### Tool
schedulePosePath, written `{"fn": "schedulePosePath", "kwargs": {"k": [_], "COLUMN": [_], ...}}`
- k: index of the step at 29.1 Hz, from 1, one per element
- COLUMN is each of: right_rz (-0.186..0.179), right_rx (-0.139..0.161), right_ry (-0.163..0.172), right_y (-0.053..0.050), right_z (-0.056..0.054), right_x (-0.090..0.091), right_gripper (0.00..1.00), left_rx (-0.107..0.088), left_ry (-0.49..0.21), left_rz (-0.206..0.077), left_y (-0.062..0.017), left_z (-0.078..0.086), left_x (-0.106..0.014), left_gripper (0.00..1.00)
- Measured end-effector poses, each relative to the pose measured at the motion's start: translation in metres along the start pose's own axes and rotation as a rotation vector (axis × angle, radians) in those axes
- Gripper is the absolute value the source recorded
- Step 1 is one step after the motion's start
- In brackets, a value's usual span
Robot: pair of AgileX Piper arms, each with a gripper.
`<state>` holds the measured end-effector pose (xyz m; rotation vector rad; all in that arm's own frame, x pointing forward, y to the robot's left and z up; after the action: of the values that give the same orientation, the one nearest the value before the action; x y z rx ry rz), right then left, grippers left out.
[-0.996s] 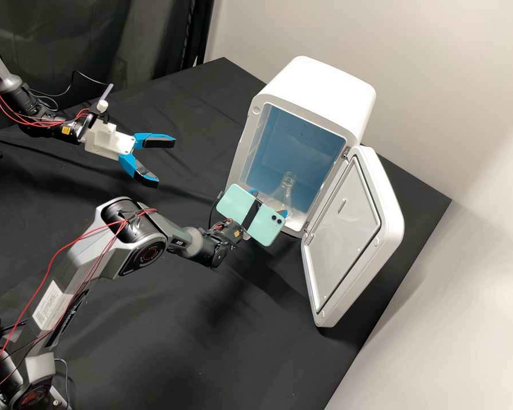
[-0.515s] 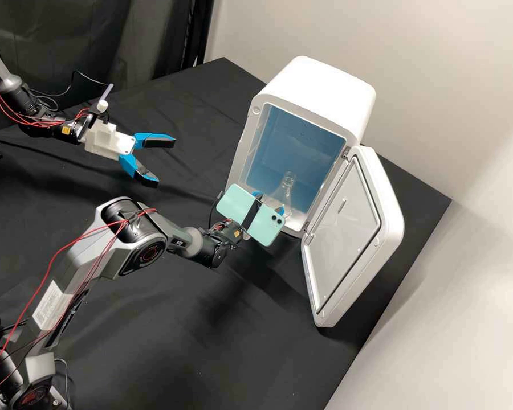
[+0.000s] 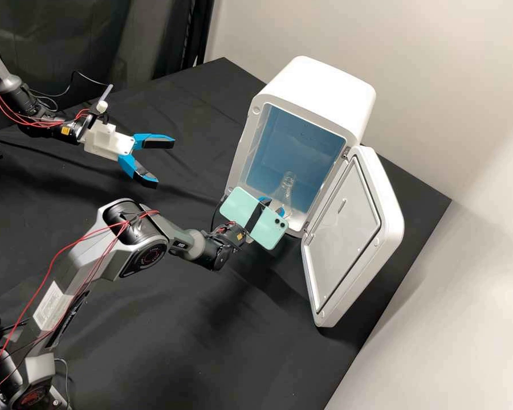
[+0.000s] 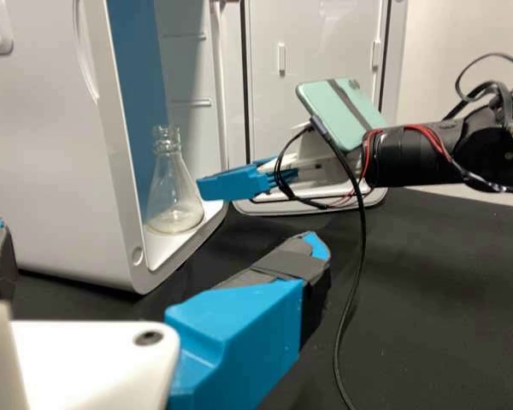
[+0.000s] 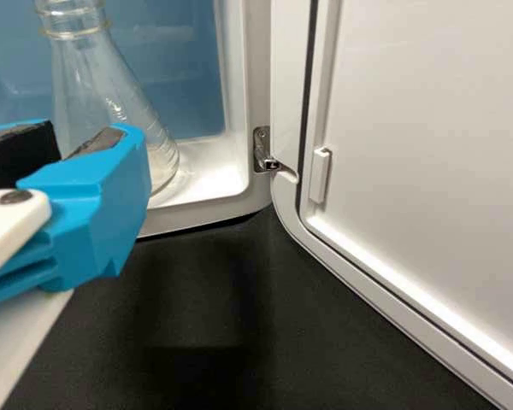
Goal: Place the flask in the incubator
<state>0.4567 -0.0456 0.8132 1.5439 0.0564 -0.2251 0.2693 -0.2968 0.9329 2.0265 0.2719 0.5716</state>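
Found left gripper spread wide and empty, well apart from the incubator. Found right gripper at the incubator's mouth, just beside the flask, closed, with no telling whether touching the glass. Recorded flask upright on the incubator's floor near the front lip, with door swung fully open. Noted black bench under the incubator, white wall behind it, and dark curtain well apart from it.
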Motion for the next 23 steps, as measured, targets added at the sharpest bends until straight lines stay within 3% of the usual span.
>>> {"fn": "schedulePosePath", "kwargs": {"k": [10,23], "right_rz": [-0.001,0.013], "right_rx": [-0.001,-0.019], "right_ry": [-0.003,0.009], "right_y": [-0.004,-0.004], "right_z": [0.007,0.005], "right_x": [0.012,0.03], "right_gripper": [0.0,0.0], "left_rx": [0.0,0.001], "left_ry": [-0.002,-0.01], "left_rz": [-0.001,-0.003], "left_y": [-0.0002,-0.0009], "left_z": [0.001,0.003], "left_x": [0.0,0.0], "left_gripper": [1.0,1.0]}}
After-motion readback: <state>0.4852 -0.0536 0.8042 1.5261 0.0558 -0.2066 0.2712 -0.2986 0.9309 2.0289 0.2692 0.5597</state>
